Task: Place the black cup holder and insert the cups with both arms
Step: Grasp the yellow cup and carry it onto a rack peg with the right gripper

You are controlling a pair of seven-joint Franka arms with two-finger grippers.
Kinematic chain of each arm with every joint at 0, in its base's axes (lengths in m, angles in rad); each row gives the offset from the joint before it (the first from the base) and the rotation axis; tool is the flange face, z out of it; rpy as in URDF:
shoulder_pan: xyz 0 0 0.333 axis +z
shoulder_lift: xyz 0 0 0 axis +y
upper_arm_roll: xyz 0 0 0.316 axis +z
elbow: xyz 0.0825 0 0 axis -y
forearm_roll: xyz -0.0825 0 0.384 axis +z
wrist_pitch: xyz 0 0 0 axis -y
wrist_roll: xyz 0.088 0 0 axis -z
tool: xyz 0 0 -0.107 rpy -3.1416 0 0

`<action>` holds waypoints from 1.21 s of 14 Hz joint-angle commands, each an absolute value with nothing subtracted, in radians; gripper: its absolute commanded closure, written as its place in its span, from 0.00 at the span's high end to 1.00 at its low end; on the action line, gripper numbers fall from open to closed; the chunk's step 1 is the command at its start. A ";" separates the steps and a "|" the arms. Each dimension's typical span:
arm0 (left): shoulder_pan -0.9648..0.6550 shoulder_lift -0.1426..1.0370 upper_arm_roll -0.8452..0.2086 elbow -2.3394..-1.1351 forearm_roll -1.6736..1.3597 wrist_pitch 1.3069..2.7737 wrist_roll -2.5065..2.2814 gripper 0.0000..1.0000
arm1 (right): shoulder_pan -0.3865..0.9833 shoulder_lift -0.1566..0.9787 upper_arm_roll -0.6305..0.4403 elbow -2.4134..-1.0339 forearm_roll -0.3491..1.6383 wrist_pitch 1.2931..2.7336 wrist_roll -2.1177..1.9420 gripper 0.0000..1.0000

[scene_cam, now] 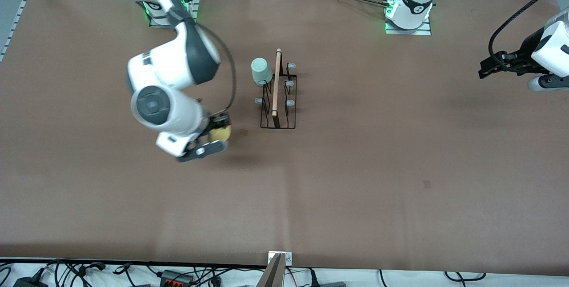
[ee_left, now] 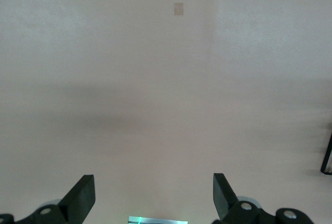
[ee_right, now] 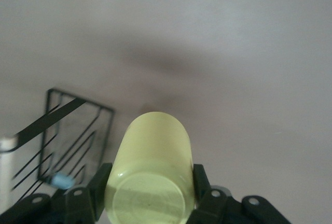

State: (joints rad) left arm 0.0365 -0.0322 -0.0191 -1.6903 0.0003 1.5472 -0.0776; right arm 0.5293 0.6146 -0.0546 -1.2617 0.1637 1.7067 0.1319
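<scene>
On the brown table (scene_cam: 355, 180) stands one black cup holder (scene_cam: 278, 120), with one pale green cup (scene_cam: 261, 71) upended on a peg at its end farther from the front camera. Two cups show in all. Up over the table beside the holder, the right gripper (scene_cam: 212, 138) is clamped on the yellow cup (scene_cam: 221, 133). Toward its own end of the table, the left gripper (ee_left: 154, 195) waits, fingers spread wide and empty.
</scene>
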 commanded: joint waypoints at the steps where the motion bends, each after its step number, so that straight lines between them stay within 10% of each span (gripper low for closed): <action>1: 0.031 -0.035 -0.009 -1.675 -0.015 1.528 -0.078 1.00 | 0.621 0.601 -0.063 -1.284 0.183 1.707 0.240 0.32; 17: 0.031 -0.029 -0.002 -1.675 -0.012 1.528 -0.075 1.00 | 0.709 0.653 -0.063 -1.327 0.169 1.778 0.318 0.32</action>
State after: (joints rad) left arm 0.0366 -0.0320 -0.0115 -1.6903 0.0003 1.5461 -0.0776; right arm 0.6966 0.6562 -0.0539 -1.3017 0.1671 1.7471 0.3055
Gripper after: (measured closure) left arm 0.000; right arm 0.330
